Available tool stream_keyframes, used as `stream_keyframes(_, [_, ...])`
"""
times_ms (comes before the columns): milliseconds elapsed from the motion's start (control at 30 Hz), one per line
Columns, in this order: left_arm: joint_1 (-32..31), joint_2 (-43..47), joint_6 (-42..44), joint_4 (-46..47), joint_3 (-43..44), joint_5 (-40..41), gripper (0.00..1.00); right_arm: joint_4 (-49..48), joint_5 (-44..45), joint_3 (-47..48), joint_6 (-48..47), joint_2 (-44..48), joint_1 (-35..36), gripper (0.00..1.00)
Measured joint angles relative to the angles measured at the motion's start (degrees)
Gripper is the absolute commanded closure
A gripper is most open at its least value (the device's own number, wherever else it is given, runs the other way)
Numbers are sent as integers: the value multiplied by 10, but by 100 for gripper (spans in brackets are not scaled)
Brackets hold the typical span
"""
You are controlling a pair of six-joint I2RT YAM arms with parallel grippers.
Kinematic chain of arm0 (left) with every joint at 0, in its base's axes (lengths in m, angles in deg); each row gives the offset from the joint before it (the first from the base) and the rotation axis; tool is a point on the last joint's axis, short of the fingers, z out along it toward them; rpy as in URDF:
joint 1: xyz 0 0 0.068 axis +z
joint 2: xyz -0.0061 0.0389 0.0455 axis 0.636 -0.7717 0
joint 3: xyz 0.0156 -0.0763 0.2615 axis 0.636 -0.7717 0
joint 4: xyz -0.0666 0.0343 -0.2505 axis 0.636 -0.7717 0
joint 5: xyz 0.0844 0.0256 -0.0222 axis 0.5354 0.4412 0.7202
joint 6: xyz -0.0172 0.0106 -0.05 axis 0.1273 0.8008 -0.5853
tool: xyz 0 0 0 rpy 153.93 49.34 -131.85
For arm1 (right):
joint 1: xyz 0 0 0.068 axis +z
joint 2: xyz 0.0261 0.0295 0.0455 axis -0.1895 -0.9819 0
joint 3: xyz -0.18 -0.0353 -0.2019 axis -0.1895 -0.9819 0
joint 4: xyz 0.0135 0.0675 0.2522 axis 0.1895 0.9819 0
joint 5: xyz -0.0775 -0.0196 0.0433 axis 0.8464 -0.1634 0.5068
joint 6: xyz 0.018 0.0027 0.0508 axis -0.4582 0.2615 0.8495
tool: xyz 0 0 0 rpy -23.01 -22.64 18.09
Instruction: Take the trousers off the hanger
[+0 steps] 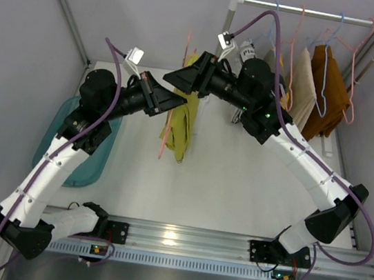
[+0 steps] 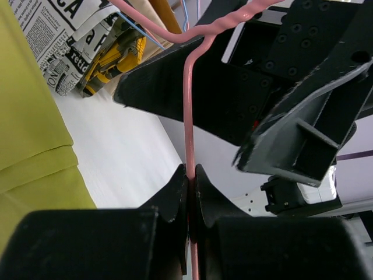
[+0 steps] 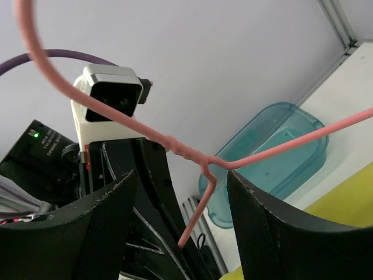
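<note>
Left pincer clamps the stiff, light hanger by its wire, right pincer gapes open at its neck, and the trousers, centre frame, look soft and limp, best gripped mid-fold.

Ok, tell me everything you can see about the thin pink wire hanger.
The thin pink wire hanger has a hooked top, twisted neck and sloping shoulders. It is held up in the air, yellow-green trousers draped on it. The left gripper is shut on one wire below the neck; the right gripper, open, flanks the neck without clamping it.
</note>
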Motion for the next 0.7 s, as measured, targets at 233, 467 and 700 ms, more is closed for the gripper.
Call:
stream_keyframes(233, [0,0,0,4,0,-1,100,-3,0,9,12,-15,7,58])
stream_keyframes(467, [-2,4,40,28,-1,-1,46,0,8,24,25,-29,7,100])
stream_keyframes(700, [-2,56,160,5,-6,92,1,37,-9,27,28,-33,-1,100])
